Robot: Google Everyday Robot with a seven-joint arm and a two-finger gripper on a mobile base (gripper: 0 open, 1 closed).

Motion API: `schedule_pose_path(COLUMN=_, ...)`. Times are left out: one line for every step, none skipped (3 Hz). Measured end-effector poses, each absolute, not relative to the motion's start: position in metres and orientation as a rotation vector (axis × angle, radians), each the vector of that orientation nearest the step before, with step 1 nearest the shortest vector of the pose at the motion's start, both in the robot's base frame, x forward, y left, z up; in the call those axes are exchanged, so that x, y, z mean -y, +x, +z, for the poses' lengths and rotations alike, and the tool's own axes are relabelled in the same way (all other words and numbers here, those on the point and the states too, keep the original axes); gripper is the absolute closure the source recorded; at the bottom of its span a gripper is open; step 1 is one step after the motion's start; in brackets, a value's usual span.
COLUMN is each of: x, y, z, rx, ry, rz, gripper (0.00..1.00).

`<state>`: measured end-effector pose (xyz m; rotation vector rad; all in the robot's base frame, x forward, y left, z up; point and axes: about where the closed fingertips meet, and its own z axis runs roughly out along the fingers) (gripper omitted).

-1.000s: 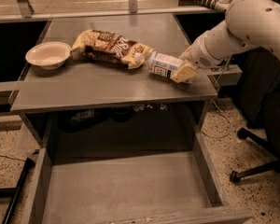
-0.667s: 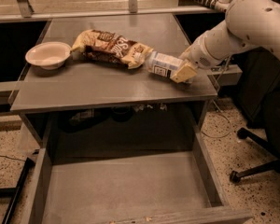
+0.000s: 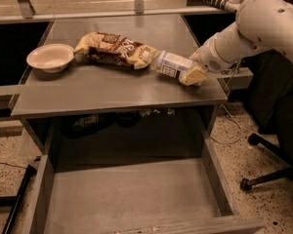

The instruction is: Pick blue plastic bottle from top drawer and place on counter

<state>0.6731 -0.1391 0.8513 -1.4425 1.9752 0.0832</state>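
Observation:
The blue plastic bottle (image 3: 173,65) lies on its side on the counter (image 3: 117,89), near the right edge, its top end next to the snack bag. My gripper (image 3: 194,74) is at the bottle's right end, its cream fingers (image 3: 194,76) around the bottle's base, low over the counter. The white arm reaches in from the upper right. The top drawer (image 3: 132,199) stands pulled out below the counter and a few dark items show at its back.
A brown-and-cream snack bag (image 3: 118,49) lies mid-counter. A pale bowl (image 3: 50,57) sits at the counter's left. A black office chair base (image 3: 271,160) stands on the floor to the right. A railing runs behind the counter.

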Motion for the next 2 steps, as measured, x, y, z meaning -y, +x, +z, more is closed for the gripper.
schedule_pose_path(x=0.1391, y=0.6731, z=0.8513, rx=-1.975, ry=-1.443, rz=0.083, gripper=0.00)
schedule_pose_path(x=0.1391, y=0.6731, z=0.8513, rx=-1.975, ry=-1.443, rz=0.083, gripper=0.00)
